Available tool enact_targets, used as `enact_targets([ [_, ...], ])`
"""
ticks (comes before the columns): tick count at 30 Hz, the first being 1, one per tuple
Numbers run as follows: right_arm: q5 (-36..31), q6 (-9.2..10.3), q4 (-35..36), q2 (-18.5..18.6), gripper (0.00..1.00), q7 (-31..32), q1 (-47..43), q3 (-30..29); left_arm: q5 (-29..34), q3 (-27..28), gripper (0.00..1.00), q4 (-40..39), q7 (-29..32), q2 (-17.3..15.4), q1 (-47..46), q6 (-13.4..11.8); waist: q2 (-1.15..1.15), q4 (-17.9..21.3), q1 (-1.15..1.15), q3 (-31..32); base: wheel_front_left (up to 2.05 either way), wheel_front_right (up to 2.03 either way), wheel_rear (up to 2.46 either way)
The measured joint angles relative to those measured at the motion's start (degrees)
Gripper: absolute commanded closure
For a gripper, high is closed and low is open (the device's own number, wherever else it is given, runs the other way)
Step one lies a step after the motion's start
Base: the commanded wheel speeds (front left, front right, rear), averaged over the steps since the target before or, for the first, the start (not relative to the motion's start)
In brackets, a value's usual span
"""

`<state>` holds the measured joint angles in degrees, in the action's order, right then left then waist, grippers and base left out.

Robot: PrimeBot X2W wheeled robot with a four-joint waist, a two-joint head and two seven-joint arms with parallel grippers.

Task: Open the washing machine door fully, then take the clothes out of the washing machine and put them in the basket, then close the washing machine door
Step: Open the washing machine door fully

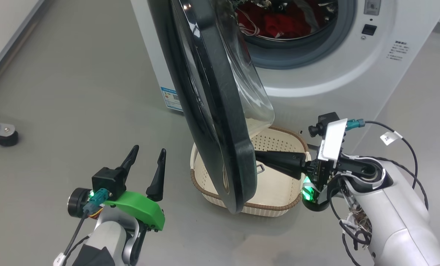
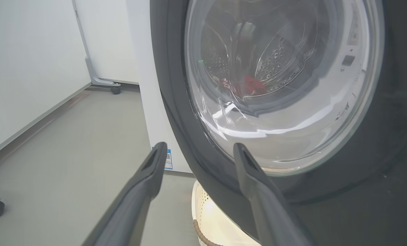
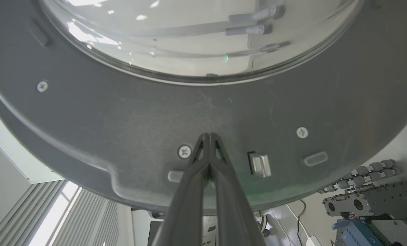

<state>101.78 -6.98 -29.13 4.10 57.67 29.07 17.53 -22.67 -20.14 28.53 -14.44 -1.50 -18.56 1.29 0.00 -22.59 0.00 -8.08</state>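
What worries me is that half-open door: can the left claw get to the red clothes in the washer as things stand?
Probably not. The door, swung out over the basket, stands between the open left claw and the washer, where the clothes lie; the claw would likely have to go around.

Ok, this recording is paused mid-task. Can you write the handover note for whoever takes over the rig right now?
Left gripper: open and empty, hovering to the left of the washing machine door, clear of it.
Right gripper: shut and holding nothing, tips at the door's inner face beside the metal latch; contact looks likely.
Things: the door is swung partway out, its lower edge over the basket. The clothes are inside the washing machine.
Done: door unlatched and partly open.
Left: open the door fully, move the clothes to the basket, close the door.
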Motion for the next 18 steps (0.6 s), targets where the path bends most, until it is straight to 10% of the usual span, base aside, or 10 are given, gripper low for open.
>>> enact_targets([
  [18, -0.05, 0.0, 1.98, -0.31, 1.0, -2.37, -2.68, 3.39, -0.23, 0.98, 0.0, 0.47, 0.0, -0.35, 1.34, -0.48, 0.0, -4.32, 0.0, 2.16, 0.0, 0.0, 0.0],
])
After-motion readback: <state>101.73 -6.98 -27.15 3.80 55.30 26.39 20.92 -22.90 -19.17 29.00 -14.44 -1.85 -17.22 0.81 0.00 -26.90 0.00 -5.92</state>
